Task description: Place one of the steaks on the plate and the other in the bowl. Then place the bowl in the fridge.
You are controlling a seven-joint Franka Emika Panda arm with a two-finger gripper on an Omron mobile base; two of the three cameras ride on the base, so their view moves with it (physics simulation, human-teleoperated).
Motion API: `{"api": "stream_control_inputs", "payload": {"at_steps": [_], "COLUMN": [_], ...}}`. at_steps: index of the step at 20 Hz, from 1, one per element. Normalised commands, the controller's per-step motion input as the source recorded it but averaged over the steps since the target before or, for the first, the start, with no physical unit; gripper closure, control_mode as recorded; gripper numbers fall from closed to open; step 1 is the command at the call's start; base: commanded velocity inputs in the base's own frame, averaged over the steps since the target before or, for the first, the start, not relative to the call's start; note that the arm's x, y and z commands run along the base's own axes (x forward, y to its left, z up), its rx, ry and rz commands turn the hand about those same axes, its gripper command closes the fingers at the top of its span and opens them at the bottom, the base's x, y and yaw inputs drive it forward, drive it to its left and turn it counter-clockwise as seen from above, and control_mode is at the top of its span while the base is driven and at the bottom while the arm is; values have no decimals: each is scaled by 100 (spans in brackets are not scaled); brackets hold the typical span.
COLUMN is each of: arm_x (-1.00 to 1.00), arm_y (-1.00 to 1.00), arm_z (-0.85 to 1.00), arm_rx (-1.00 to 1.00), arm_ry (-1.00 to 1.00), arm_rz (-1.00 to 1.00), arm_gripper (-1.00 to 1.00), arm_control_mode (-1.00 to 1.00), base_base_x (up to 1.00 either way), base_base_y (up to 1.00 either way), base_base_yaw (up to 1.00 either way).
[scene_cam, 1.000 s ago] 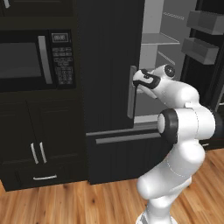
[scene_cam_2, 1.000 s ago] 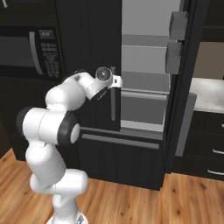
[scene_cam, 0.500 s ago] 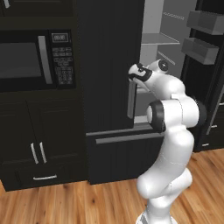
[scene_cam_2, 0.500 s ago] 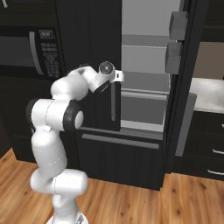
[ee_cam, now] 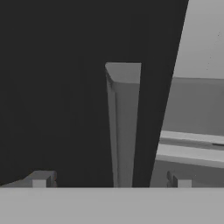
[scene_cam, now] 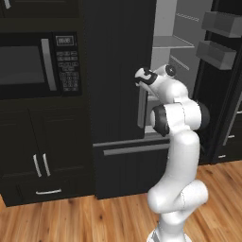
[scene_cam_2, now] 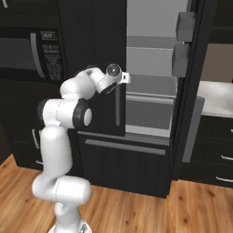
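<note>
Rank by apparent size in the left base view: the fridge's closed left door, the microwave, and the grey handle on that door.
Largest to smallest as they look:
1. closed left door of the fridge
2. microwave
3. grey handle, partly hidden behind the arm

The open gripper sits at the handle's top.

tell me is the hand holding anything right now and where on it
Nothing is held. The hand is open, its fingertips standing either side of the long grey vertical handle on the tall black fridge's closed left door, not clamped on it.
</note>
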Motion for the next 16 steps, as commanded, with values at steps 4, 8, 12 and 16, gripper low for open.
{"api": "stream_control_inputs", "payload": {"at_steps": [4, 8, 12, 16], "arm_x": [49, 58, 67, 78], "arm_y": [0, 0, -2, -12], "arm_z": [-48, -36, -29, -11], "arm_rx": [-1, 0, 0, 0], "arm_ry": [-12, -10, -8, -1], "arm_rz": [0, 0, 0, 2], "arm_gripper": [-100, -100, -100, -100], "arm_control_mode": [-100, -100, -100, -100], "base_base_x": [0, 0, 0, 0], "base_base_y": [0, 0, 0, 0], "base_base_yaw": [0, 0, 0, 0]}}
